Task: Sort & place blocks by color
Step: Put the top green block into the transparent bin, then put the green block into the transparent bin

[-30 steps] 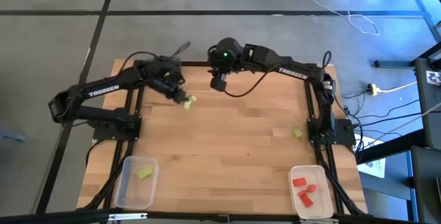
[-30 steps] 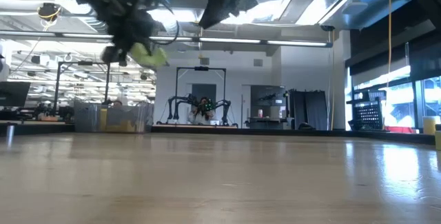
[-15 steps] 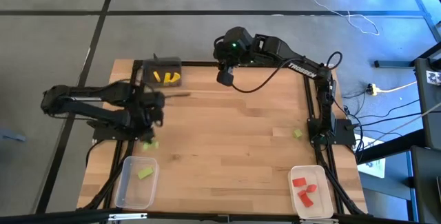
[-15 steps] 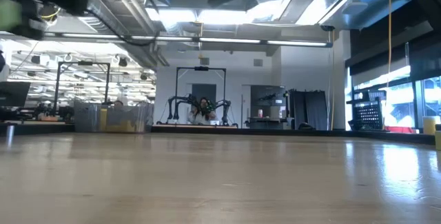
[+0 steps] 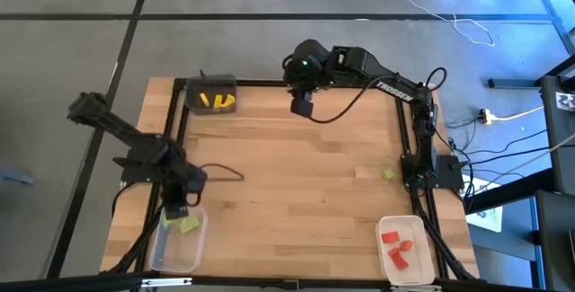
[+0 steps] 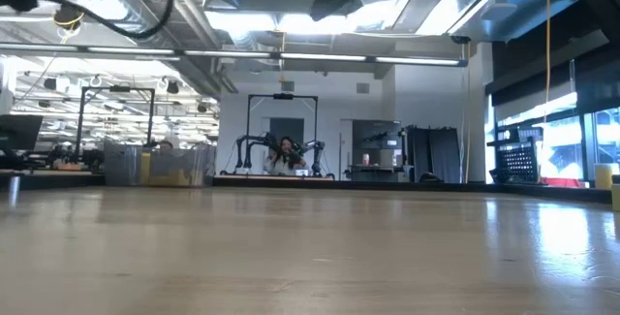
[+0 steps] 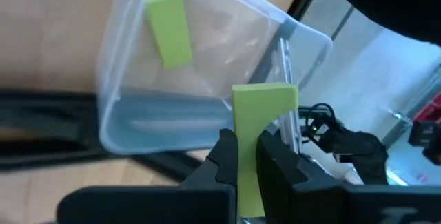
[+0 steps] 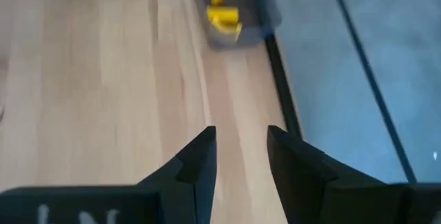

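One green block (image 7: 258, 124) over clear bin's rim (image 7: 303, 31).

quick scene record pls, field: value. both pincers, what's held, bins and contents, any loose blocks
left pincer: shut on a light green block, held over the clear bin at the table's front left
right pincer: open, empty, over the table's back edge
clear bin contents: one green block
dark bin: back left corner, holds yellow blocks
white bin: front right, holds red blocks
loose: one green piece on the wood table, right side
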